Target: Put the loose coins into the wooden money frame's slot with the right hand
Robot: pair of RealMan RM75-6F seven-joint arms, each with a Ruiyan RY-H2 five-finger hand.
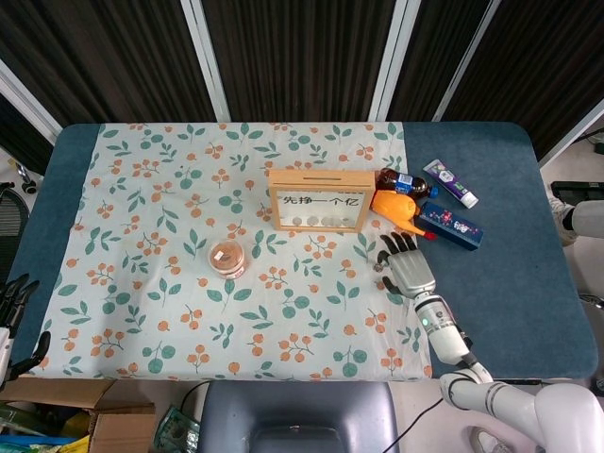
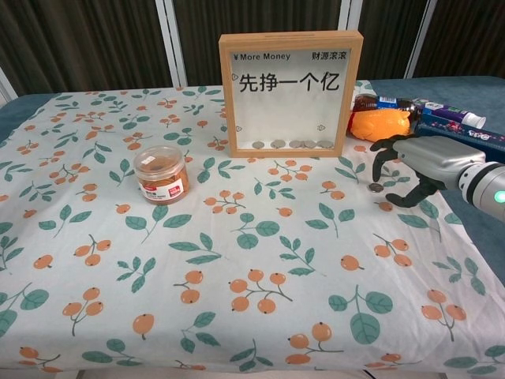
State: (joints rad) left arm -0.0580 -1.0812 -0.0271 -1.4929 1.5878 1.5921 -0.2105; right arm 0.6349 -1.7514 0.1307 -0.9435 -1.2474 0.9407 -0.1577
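Note:
The wooden money frame stands upright at the back of the floral cloth, with several coins lying along its bottom behind the glass; its slot is in the top edge. One loose coin lies on the cloth to the frame's right, partly under my fingers in the head view. My right hand hovers just over that coin, fingers spread and curved down around it, holding nothing. My left hand hangs off the table's left edge, fingers apart.
A small round jar with a clear lid sits left of the frame. An orange toy, a cola bottle, a toothpaste tube and a blue box crowd the area right of the frame, just behind my right hand.

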